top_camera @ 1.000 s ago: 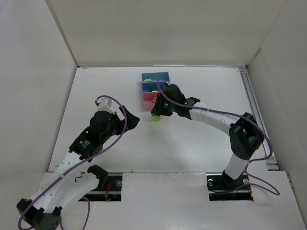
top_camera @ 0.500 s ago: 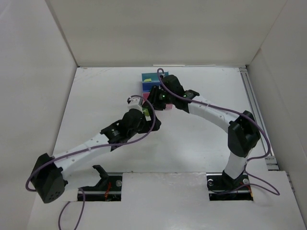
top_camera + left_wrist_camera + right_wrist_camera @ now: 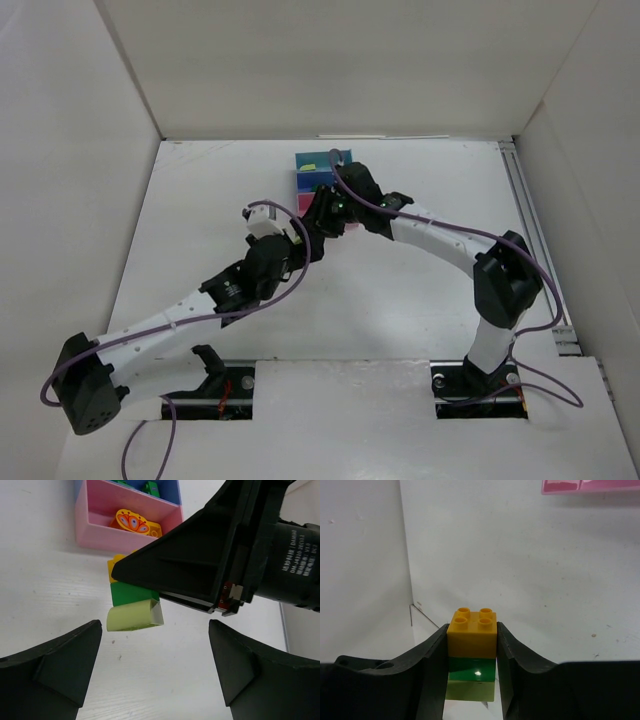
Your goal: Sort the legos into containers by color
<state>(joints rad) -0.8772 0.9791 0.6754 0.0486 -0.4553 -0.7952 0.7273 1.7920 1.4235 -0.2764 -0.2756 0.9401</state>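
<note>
**Right pincer clamps a three-brick stack just in front of the pink tray**

The right pincer point(image 3: 471, 636) is clenched on a stack point(image 3: 131, 592) of three legos, one black finger pressed against each side. Its wrist view shows the stack upright between the fingers: an orange brick point(image 3: 471, 639) on top with four studs showing, a dark green brick point(image 3: 471, 670) in the middle, and a light green brick point(image 3: 470, 690) at the bottom. The stack does not touch the table point(image 3: 400, 310).

The stack is just outside the pink tray's point(image 3: 100, 537) near wall, with the orange brick closest to that wall and the light green brick farthest from it. It is not inside any tray.

The left pincer point(image 3: 155, 641) stands released, its two dark fingers spread wide on the side of the stack away from the pink tray. The light green brick lies between their tips and does not touch them.

Inside the pink tray lies an orange printed piece point(image 3: 134, 522) with a yellow and white pattern. The blue tray point(image 3: 176, 500) joins the pink tray's far side and holds dark green pieces point(image 3: 150, 487). The teal tray point(image 3: 325, 158) comes next, farthest from the arms, with something light green in it.

From above, both arms reach inward and meet at the pink tray's near edge, the left from the near left and the right curving in from the right.
</note>
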